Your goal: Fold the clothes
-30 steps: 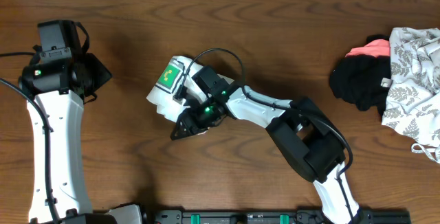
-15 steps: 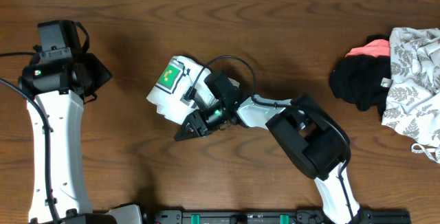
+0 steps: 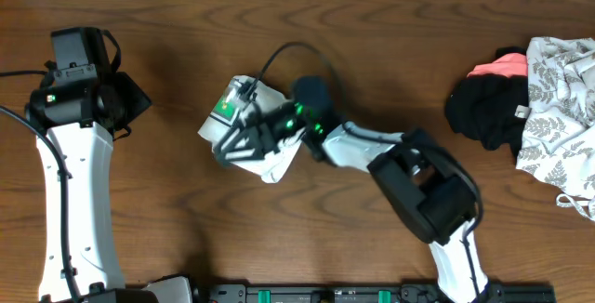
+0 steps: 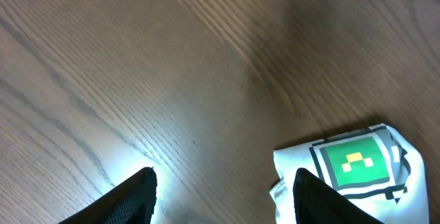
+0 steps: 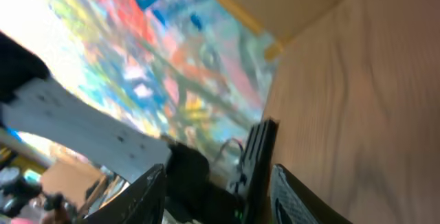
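Folded white T-shirt (image 3: 270, 165) sits mid-table (image 3: 372, 24) as a compact bundle, green square print (image 4: 352, 165) facing up. Right gripper (image 5: 218, 193) lies over it, jaws parted, nothing visible between them. Left gripper (image 4: 223, 200) hangs apart, wide and empty. Lift your right arm straight up so no fold drags loose. The print shows yellow pixels and no legible lettering.
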Motion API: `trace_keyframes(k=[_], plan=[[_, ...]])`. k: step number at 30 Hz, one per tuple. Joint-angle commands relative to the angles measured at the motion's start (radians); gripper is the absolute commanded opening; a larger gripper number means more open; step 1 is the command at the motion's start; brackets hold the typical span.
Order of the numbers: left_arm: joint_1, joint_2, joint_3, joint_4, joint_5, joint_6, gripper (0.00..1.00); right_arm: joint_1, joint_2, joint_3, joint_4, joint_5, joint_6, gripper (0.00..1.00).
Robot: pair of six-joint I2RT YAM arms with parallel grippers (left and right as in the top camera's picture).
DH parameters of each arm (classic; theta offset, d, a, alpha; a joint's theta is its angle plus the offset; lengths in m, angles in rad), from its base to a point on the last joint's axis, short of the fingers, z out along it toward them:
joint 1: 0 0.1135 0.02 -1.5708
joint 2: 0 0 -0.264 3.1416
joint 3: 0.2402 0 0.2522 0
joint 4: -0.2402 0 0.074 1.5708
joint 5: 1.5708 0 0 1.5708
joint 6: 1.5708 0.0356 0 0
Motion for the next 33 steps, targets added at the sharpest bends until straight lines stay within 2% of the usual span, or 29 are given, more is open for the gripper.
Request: trace_keyframes(k=[1,5,9,13,20,33], plan=[[0.003,-0.008,0.008,-0.004,-0.002,0.017,0.64,-0.116,-0.026,0.021,0.005,0.018,0.237,0.47],[0.003,-0.008,0.008,-0.004,-0.002,0.017,0.64,-0.205,-0.024,0.021,-0.224,0.042,0.126,0.46],[0.003,-0.008,0.008,-0.004,-0.002,0.017,0.64,-0.249,-0.024,0.021,-0.502,0.107,-0.094,0.45],[0.003,-0.008,0.008,-0.004,-0.002,0.016,0.64,-0.253,-0.022,0.021,-0.687,0.168,-0.267,0.45],[0.003,-0.008,0.008,-0.004,-0.002,0.016,0.64,-0.229,-0.015,0.021,-0.83,0.309,-0.373,0.45],[0.003,-0.008,0.008,-0.004,-0.001,0.017,0.64,-0.195,0.201,0.021,-0.829,0.292,-0.382,0.45]])
